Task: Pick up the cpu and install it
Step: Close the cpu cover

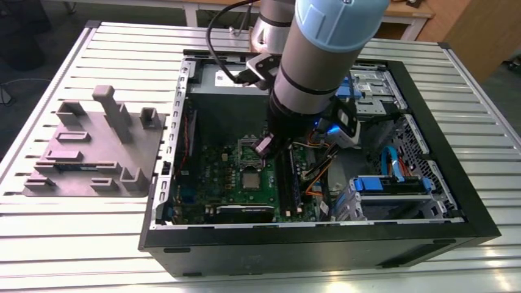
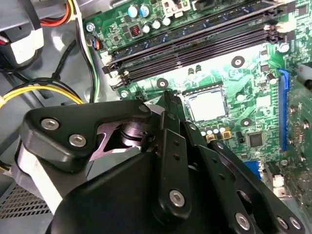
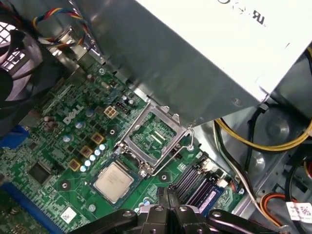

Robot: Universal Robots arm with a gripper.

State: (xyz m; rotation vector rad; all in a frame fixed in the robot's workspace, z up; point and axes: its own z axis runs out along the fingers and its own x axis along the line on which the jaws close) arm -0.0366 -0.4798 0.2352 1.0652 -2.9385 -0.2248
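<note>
Hovering over the green motherboard point(image 1: 244, 183), the gripper point(image 3: 168, 195) is showing jaws pressed together, gripping nothing. The cpu point(image 3: 113, 181) is lying in its socket, load frame point(image 3: 152, 139) raised. Light, rigid and fragile, it is probably best pinched by its edges.

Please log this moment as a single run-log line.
stage: cpu seated in socket | retention frame: open, raised | end effector: above motherboard beside cpu, holding nothing | case: open on table
</note>
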